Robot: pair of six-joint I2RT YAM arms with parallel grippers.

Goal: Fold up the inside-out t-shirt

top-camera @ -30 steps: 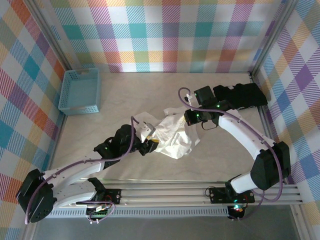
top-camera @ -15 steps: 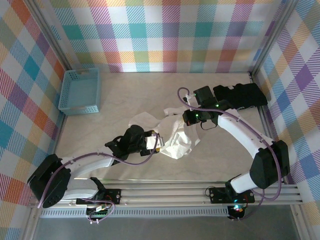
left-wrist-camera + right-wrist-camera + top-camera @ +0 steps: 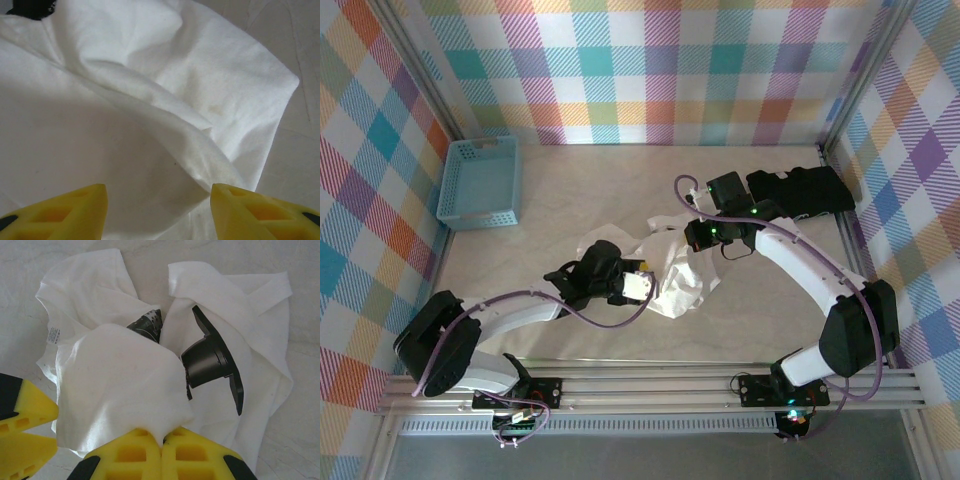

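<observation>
white cotton t-shirt (image 3: 678, 285) is a crumpled heap on the table (image 3: 570, 180), well right of the blue basket (image 3: 480, 217) and nearer the arm bases than the basket is. not touching it. nothing flat or squared up, lots of loose folds.

right gripper (image 3: 161, 437): fingers closed tight together with a bunch of shirt cloth pinched between them, cloth ballooning up from the tips. it's on the side of the heap farther from the basket. small neck tag (image 3: 53, 335) shows on a flap in the right wrist view.

left gripper (image 3: 159, 190): yellow fingers stand apart, about half spread, over a thick fold. nothing clamped that i can see. it's at the near edge of the heap, on the basket side.

black folded garment (image 3: 800, 190) lies far right of the basket, about level with it, apart from the shirt.
</observation>
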